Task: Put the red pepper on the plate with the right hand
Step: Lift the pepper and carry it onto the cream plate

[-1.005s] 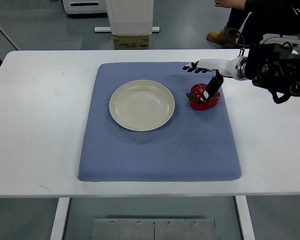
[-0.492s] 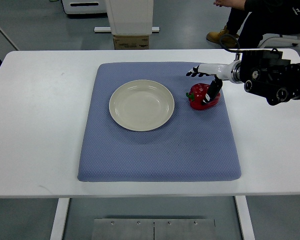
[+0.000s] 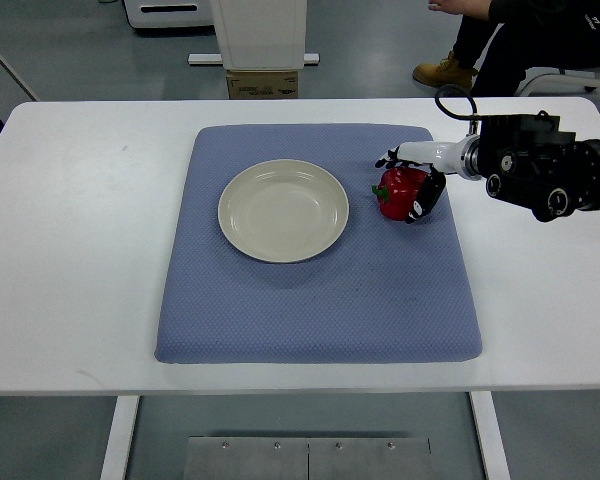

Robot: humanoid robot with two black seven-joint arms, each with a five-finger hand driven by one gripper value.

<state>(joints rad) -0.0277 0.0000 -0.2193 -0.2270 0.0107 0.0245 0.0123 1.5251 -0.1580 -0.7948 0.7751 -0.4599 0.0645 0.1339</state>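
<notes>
A red pepper (image 3: pixel 399 190) with a green stem sits on the blue mat (image 3: pixel 320 290), just right of the cream plate (image 3: pixel 283 210). My right hand (image 3: pixel 412 178) comes in from the right edge and its fingers curl around the pepper from above and from its right side. The thumb lies on the pepper's near right flank. The pepper still rests on the mat. The plate holds nothing. My left hand does not show.
The mat lies on a white table (image 3: pixel 70 250). A cardboard box (image 3: pixel 263 82) and a white stand are on the floor beyond the table. A seated person's leg and boot (image 3: pixel 442 70) show at the top right.
My right hand has drawn in and lowered onto the pepper, and its fingers, spread a second ago, have closed around it. The pepper has barely shifted.
</notes>
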